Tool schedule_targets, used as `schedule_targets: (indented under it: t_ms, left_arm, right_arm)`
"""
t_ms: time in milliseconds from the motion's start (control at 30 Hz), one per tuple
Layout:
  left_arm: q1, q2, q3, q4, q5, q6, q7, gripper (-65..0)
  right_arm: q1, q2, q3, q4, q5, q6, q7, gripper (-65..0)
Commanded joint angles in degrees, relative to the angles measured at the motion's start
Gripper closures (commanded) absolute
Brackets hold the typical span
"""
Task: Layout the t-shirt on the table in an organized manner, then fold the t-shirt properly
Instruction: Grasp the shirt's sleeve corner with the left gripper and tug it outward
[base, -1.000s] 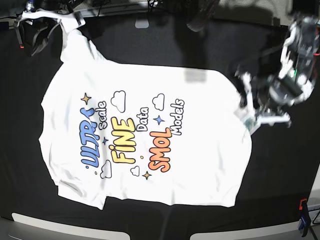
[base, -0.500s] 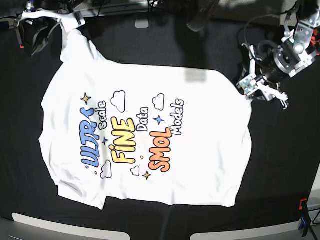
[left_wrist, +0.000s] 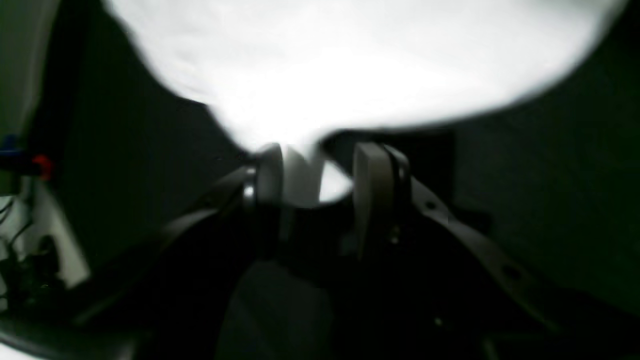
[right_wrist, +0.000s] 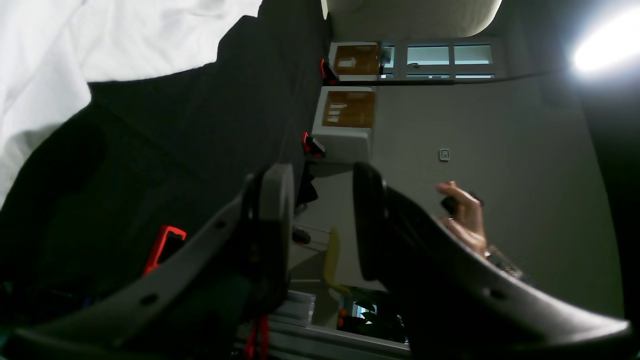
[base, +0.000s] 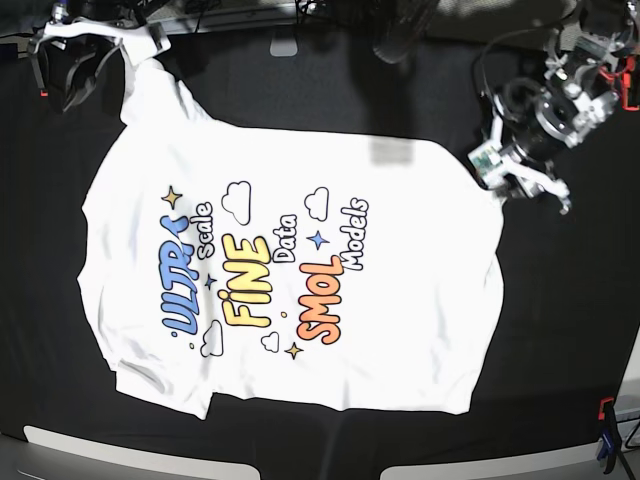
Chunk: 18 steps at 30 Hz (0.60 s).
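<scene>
T-shirt (base: 290, 270) flat, print up, mid surface (base: 560, 330). Soft, light, limp; grab at hem corners/sleeves. Left tool (left_wrist: 312, 172) parted, fabric between fingers, grip unclear. Right tool (right_wrist: 320, 200) released, empty.

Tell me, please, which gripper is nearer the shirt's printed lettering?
Left. The left gripper sits at the shirt's edge beside the lettering; the right gripper hangs past the far sleeve.

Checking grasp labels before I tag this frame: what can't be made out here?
- Left gripper: left wrist view is motion-blurred; whether it pinches the t-shirt is unclear.
- Right gripper: base view crops it at the top-left corner; jaws stand apart in the wrist view.
- T-shirt sleeve nearest the left arm: small and hidden under the gripper in the base view.
</scene>
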Motion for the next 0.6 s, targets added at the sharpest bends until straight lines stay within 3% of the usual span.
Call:
schedule_targets:
  t_ms: [0, 200, 400, 500, 567]
  left_arm:
    - [-0.4, -0.8, 0.6, -0.2, 1.3, 3.3, -0.9, -21.5]
    - [-0.5, -0.7, 4.8, -2.8, 8.7, 24.0, -0.9, -21.5]
    - [-1.2, 1.3, 5.4, -2.9, 8.8, 24.9, -1.1, -21.5]
    - [-1.3, 3.2, 5.4, -2.9, 8.9, 24.2, -1.1, -21.5]
    - [-1.3, 4.0, 5.4, -2.9, 8.8, 21.8, -1.2, -21.5]
  right_arm:
    - [-0.5, 0.6, 0.2, 0.9, -1.5, -0.7, -0.2, -19.8]
    - [-0.5, 0.6, 0.2, 0.9, -1.5, -0.7, -0.2, -19.8]
    - [-0.5, 0.6, 0.2, 0.9, -0.6, -0.8, -0.2, -19.8]
    - [-0.5, 0.6, 0.2, 0.9, 3.9, -0.8, -0.1, -19.8]
    - [-0.5, 0.6, 0.2, 0.9, 8.6, -0.8, 0.3, -19.8]
